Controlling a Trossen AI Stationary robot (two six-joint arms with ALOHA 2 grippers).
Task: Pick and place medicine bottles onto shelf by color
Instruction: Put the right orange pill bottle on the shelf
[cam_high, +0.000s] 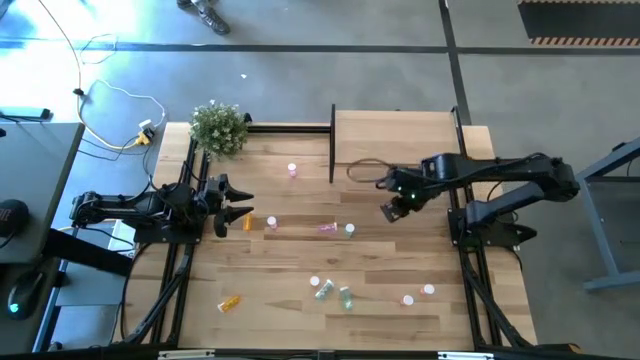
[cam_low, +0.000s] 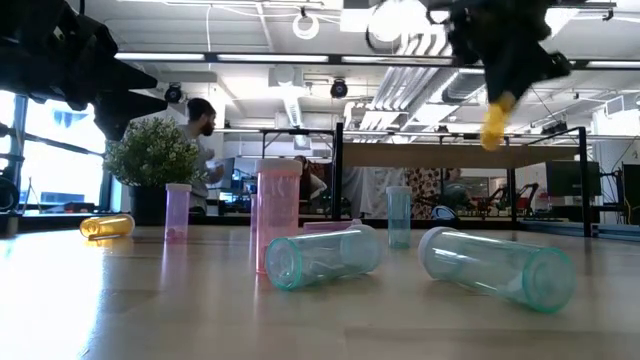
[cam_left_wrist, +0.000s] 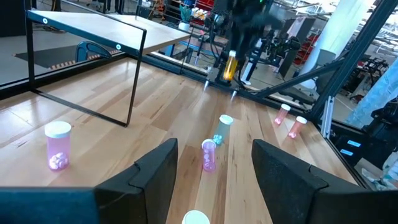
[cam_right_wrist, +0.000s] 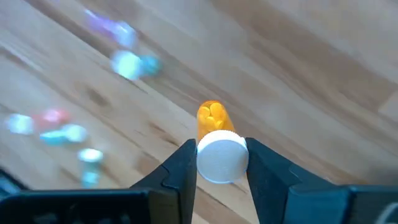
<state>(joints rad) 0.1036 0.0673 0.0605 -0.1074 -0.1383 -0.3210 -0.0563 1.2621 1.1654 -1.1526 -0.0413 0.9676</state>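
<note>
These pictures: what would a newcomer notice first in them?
First, the right claw, raised above the table's middle, shut on the white cap of an orange bottle. Next, small pink and pale green bottles scattered over the wooden table. The left claw waits open at the left side.

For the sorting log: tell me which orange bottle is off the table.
The orange bottle clamped by its white cap in the right hand, raised above the table; the other two orange bottles lie on the tabletop's left part.
</note>
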